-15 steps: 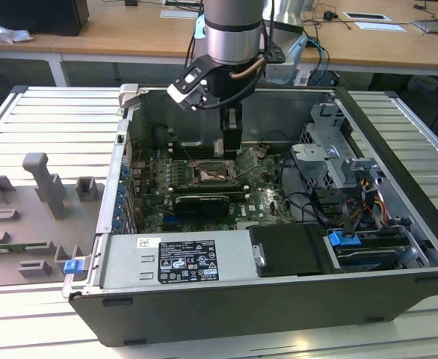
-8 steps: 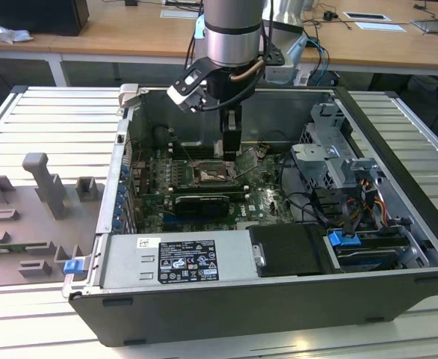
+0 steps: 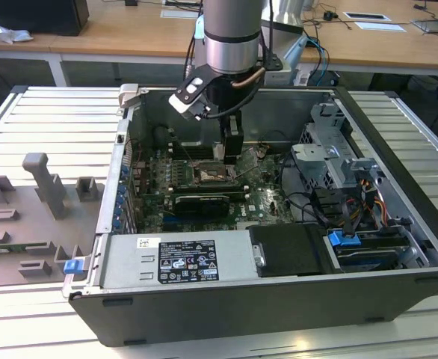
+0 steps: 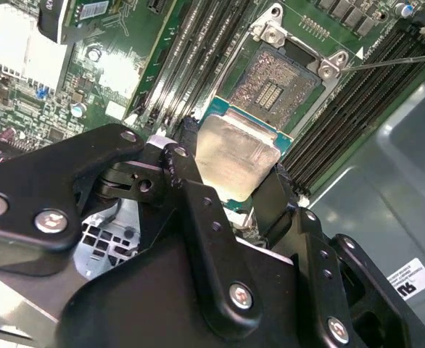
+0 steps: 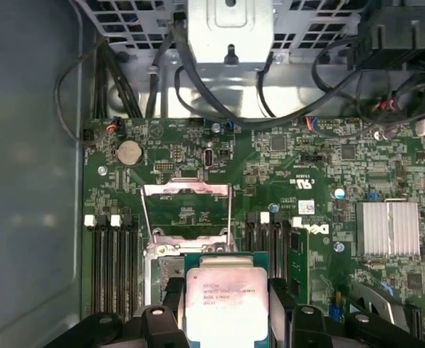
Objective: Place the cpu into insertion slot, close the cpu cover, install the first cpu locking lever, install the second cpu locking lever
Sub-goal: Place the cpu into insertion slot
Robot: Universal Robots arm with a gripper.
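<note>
My gripper (image 3: pixel 229 146) hangs inside the open computer case, shut on the cpu (image 4: pixel 238 156), a flat square chip with a silver top on a green edge. In both wrist views the chip sits between the black fingers of the gripper (image 5: pixel 225 303), tilted a little above the board. The insertion slot (image 4: pixel 279 78) lies open just beyond the chip, its contact field bare, and in the exterior view the insertion slot (image 3: pixel 212 176) is right below the gripper. The cpu cover (image 5: pixel 186 190) stands raised on its hinge at the slot's far side. A thin lever rod (image 4: pixel 395 61) sticks out beside the slot.
Long black memory slots (image 5: pixel 114 268) flank the socket on both sides. A black graphics card (image 3: pixel 201 202), a power supply (image 3: pixel 178 262) and a drive cage (image 3: pixel 331 157) with cables crowd the case. A finned heatsink (image 5: pixel 386 228) sits on the board. Grey fixtures (image 3: pixel 47 187) lie on the table.
</note>
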